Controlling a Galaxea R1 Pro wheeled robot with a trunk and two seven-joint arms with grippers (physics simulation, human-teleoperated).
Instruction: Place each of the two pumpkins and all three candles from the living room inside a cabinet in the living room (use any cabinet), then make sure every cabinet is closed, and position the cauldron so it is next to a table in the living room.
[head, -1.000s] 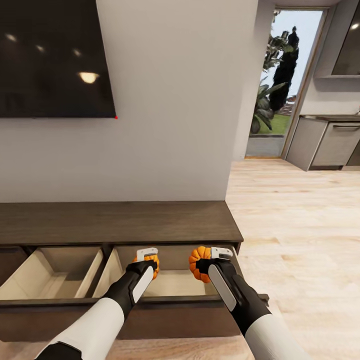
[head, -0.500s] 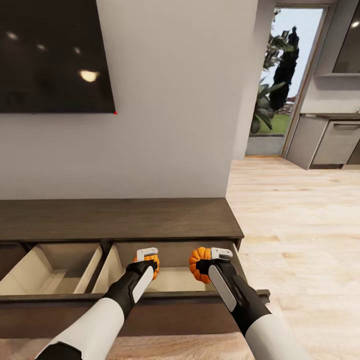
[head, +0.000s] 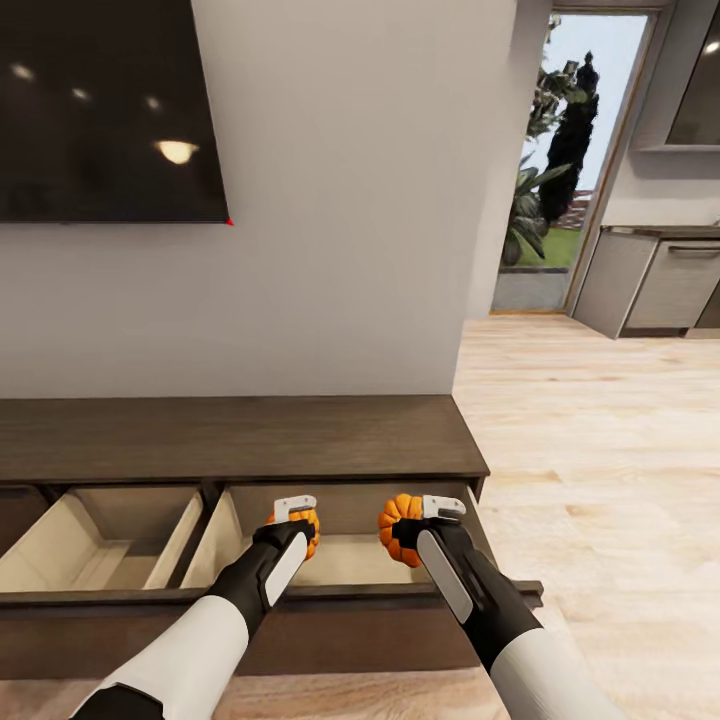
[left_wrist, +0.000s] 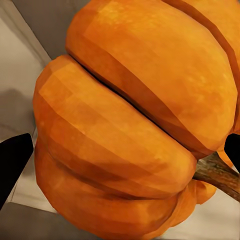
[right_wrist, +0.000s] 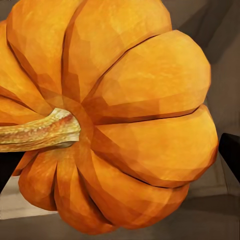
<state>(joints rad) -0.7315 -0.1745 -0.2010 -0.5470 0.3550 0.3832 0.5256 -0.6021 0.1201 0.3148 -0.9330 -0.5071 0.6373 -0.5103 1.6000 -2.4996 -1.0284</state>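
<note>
Each of my grippers holds a small orange pumpkin over the open right drawer bay of the dark-brown cabinet (head: 240, 435). The left gripper (head: 296, 519) is shut on one pumpkin (head: 306, 527), which also looms close in the left wrist view as an orange ribbed pumpkin (left_wrist: 130, 125). The right gripper (head: 425, 520) is shut on the other pumpkin (head: 396, 523), and the right wrist view has that pumpkin (right_wrist: 120, 120) with its stem. Both pumpkins hang just above the pale drawer interior (head: 350, 560). Candles, cauldron and table are out of view.
The cabinet's pulled-out drawer front (head: 300, 620) lies under my forearms, with a second open bay (head: 110, 540) to the left. A dark wall screen (head: 105, 110) hangs above. Wooden floor (head: 600, 450) runs right toward grey kitchen units (head: 660, 285) and a doorway.
The view has shifted slightly, with the cabinet a little higher in the picture than a second ago. Both grippers and their pumpkins stay where they were.
</note>
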